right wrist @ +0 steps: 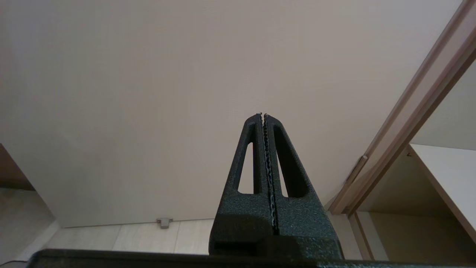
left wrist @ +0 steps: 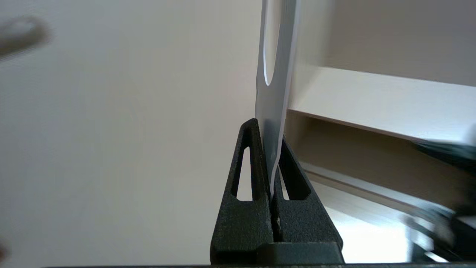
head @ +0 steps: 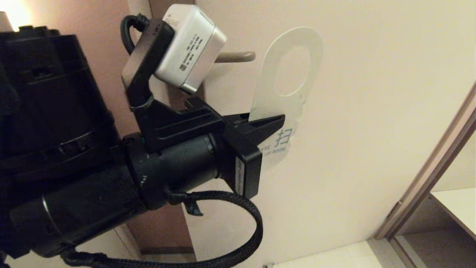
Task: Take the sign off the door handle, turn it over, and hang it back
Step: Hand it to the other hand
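Observation:
My left gripper [head: 277, 121] is shut on the lower half of the sign [head: 279, 106], holding it upright in front of the door. The white side faces me, with teal lettering partly hidden below the fingers. The sign's oval hole is just right of the tip of the door handle [head: 238, 57], not over it. The handle's base is hidden by my left wrist camera. In the left wrist view the sign [left wrist: 277, 74] stands edge-on, pinched between the fingers [left wrist: 256, 156]. My right gripper [right wrist: 263, 116] is shut on nothing, low down and facing the door, out of the head view.
The pale door [head: 372, 111] fills the view. A brown door frame [head: 427, 178] runs along its right side, with a white shelf [head: 457, 208] beyond it. A small door stop [right wrist: 164, 222] sits on the tiled floor at the door's foot.

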